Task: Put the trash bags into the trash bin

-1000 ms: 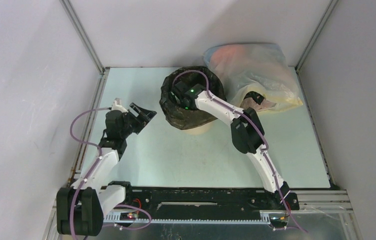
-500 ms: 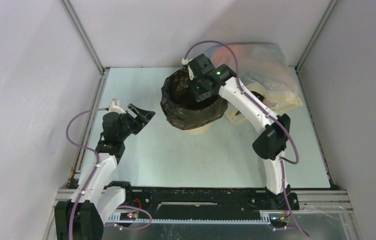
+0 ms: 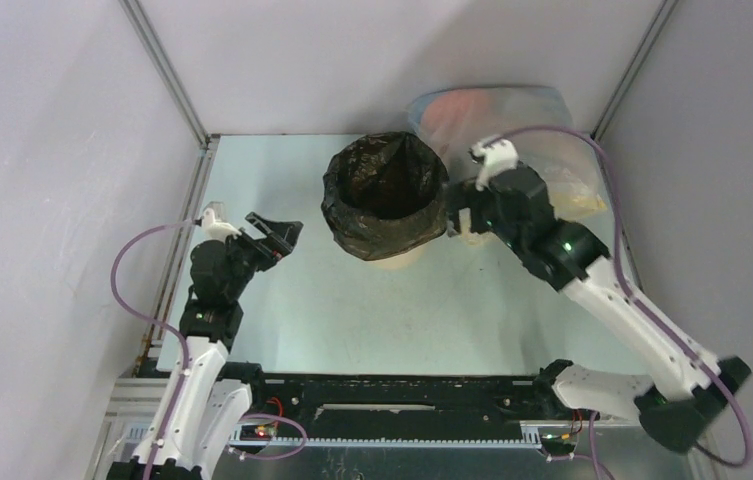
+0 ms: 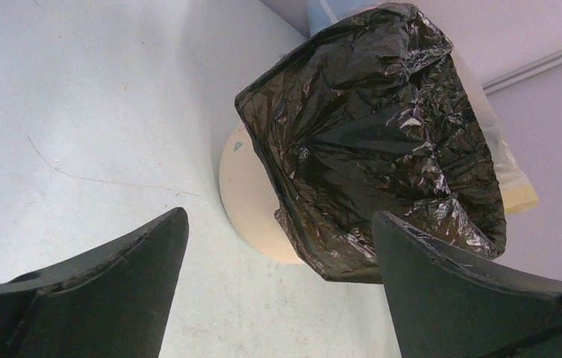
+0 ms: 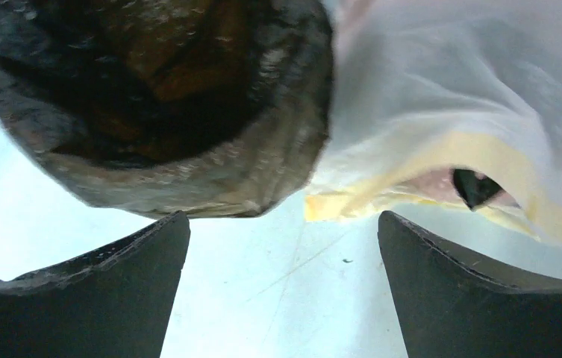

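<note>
Bin point(image 3: 390, 262) on pale table point(image 3: 352, 320), black bag point(image 3: 385, 195) lining it, edge draped over rim. Whitish stuffed bag point(image 3: 512, 120) beside. Left gripper point(image 3: 276, 231) and right gripper point(image 5: 281, 218) spread wide, empty. Grey walls point(image 3: 52, 150).

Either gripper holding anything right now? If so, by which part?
Nothing is held. The left gripper and right gripper are both open and empty. The black trash bag lines the trash bin, free of both.
</note>
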